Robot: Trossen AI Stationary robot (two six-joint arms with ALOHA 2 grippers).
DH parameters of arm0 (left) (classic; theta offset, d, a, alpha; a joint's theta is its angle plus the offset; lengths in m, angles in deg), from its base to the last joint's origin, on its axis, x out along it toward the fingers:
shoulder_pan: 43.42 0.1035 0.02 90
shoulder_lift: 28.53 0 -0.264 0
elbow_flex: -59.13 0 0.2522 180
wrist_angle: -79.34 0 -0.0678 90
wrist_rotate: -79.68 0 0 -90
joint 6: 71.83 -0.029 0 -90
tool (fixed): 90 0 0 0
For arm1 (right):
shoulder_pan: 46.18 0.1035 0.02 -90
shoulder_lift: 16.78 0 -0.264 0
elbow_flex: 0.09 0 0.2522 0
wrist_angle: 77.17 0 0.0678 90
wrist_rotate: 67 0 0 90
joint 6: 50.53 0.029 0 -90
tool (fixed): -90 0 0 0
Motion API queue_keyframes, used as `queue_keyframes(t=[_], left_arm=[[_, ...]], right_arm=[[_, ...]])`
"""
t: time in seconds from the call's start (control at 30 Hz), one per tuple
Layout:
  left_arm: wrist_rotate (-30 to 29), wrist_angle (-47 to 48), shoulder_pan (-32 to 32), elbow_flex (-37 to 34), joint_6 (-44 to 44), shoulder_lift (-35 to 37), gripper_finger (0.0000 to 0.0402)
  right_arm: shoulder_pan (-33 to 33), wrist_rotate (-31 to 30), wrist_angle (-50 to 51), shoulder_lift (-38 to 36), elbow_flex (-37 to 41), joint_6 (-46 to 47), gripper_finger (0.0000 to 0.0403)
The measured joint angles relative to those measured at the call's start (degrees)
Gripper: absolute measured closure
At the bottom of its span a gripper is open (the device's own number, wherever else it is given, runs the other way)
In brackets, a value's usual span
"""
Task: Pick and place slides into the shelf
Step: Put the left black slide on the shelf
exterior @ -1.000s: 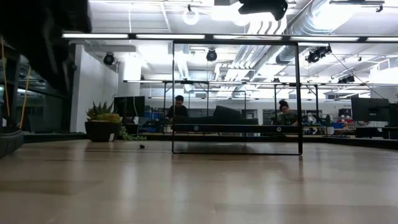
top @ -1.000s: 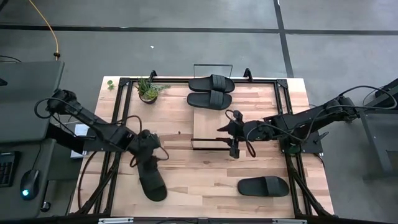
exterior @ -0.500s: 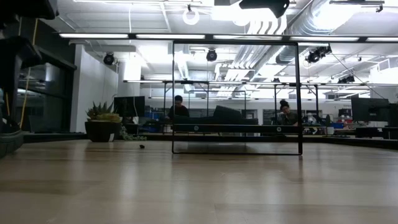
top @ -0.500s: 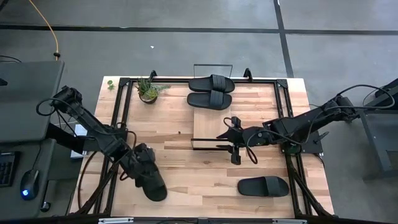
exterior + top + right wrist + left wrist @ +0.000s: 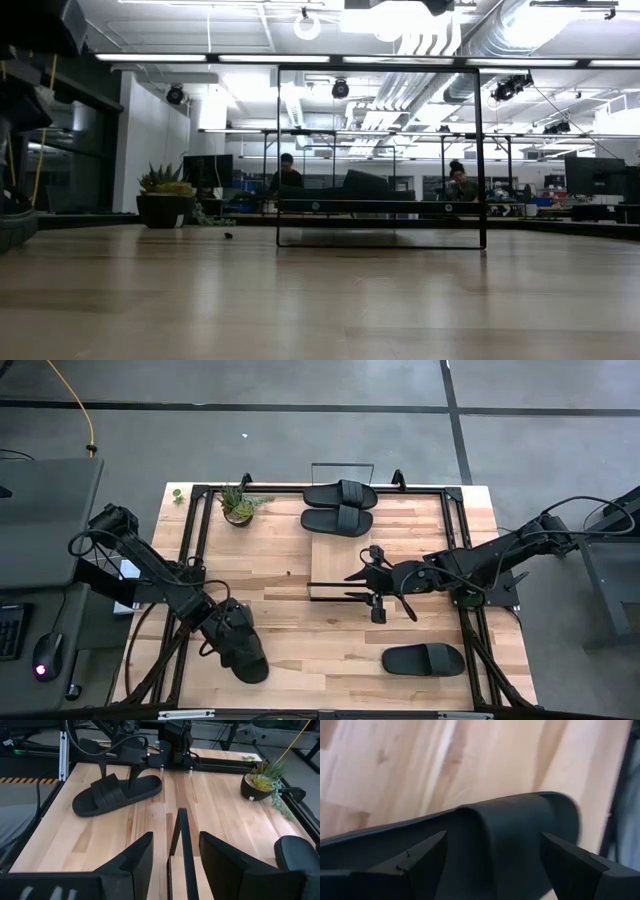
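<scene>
Seen from above, the left end effector (image 5: 236, 635) sits at about 7 o'clock on the desk (image 5: 290, 550), directly over a black slide (image 5: 243, 650) that lies angled near the front edge; in the left wrist view its fingers (image 5: 417, 860) stand wide on either side of the strap, and whether they touch it cannot be told. The right end effector (image 5: 372, 582) is just right of the desk's centre, its fingers (image 5: 127, 865) part-way apart on either side of the shelf's near black wire rail (image 5: 181, 842), with a gap showing between rail and fingers in the right wrist view. The shelf (image 5: 340, 550) runs from the centre toward 12 o'clock, where a pair of slides (image 5: 339, 507) lies side by side at its far end, close to the desk's back edge. A fourth slide (image 5: 423, 659) lies flat at 5 o'clock, near the front edge and well apart from the shelf. A potted plant (image 5: 238, 504) stands at 11 o'clock by the back rail. Bare wood stretches between the plant, the shelf and the left end effector.
</scene>
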Motion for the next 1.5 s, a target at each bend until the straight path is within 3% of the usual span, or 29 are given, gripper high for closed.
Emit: queue_keyframes(t=[0.3, 0.43, 0.97, 1.2, 1.5], left_arm=[[5.65, -5.18, 0.00, 0.02, -1.49, -4.48, 0.0110], [8.52, -6.74, 0.00, 0.05, -2.55, -6.17, 0.0134], [12.67, -7.26, 0.02, 0.17, -7.66, -6.40, 0.0389], [12.64, -4.92, 0.03, 0.40, -9.19, -6.40, 0.0384], [8.66, 12.33, 0.02, 10.82, -15.47, -6.53, 0.0388]], right_arm=[[-0.02, 0.00, -2.83, 0.00, 0.00, -2.36, 0.0251], [-0.02, -0.02, -3.07, -0.02, 0.00, -3.50, 0.0251], [-0.02, -0.02, -3.53, -0.02, 0.00, -3.67, 0.0251], [-0.02, -0.19, -3.60, -0.02, 0.00, -3.45, 0.0251], [-0.69, -4.31, -7.14, -0.02, -0.02, 1.03, 0.0251]])
